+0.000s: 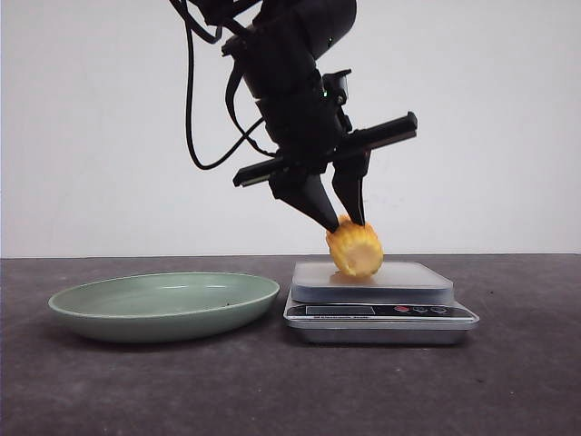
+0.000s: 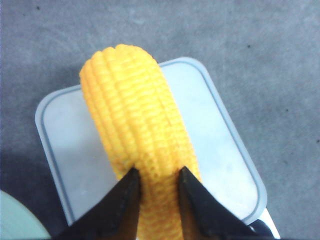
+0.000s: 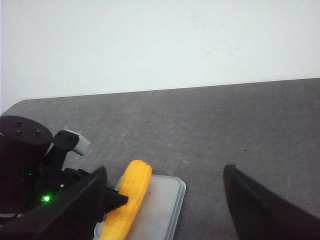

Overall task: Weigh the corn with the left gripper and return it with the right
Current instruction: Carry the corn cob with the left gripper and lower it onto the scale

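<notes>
Scale: sitting at the front of the dark table [image 1: 508,391], the scale [image 1: 379,313] has its platform bare except for the corn, so a reading would be clean.
Corn: the corn [image 1: 355,251] lies lengthwise on the platform, rounded end pointing away from the fingers in the left wrist view [image 2: 137,125].
Left gripper: the left gripper [image 1: 338,218] pinches the corn's near end, fingers narrowly apart and pressed to its sides; my read is it has yet to let go for weighing.
Right gripper: the right gripper [image 3: 165,210] hangs wide apart, holding nothing, aimed toward the scale, likely waiting its turn.
Plate: a green plate [image 1: 91,313] waits just beside the scale, probably the return spot.
</notes>
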Robot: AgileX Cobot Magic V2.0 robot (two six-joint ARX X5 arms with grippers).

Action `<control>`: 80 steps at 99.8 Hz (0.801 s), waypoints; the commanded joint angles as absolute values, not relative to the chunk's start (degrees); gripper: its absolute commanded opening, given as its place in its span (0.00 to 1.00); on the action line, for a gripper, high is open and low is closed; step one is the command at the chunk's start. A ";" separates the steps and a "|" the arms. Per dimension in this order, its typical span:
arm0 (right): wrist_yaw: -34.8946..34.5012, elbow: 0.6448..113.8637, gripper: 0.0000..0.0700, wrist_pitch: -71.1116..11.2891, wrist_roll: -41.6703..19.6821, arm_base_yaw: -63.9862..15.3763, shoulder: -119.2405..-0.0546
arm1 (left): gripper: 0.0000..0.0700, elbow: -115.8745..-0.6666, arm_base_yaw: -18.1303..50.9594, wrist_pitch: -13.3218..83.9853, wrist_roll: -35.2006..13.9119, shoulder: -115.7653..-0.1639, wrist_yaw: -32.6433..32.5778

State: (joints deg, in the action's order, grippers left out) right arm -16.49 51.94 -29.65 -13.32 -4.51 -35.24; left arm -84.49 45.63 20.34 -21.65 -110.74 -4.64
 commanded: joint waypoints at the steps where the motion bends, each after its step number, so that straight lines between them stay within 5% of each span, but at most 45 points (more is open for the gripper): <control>1: -16.53 53.01 0.66 -29.54 -12.84 -4.75 -35.35 | 0.00 -86.11 46.30 19.68 -20.12 -111.96 -4.97; 33: -16.56 53.01 0.66 -29.98 -12.88 -4.75 -35.35 | 0.01 -86.08 46.89 19.77 -19.53 -112.01 -4.95; 54: -16.53 53.01 0.66 -30.50 -12.86 -4.75 -35.35 | 0.45 -86.08 46.89 19.75 -19.53 -112.01 -4.95; 80: -16.53 53.01 0.66 -30.55 -12.86 -4.75 -35.35 | 0.52 -86.24 46.92 18.81 -19.55 -111.98 -4.93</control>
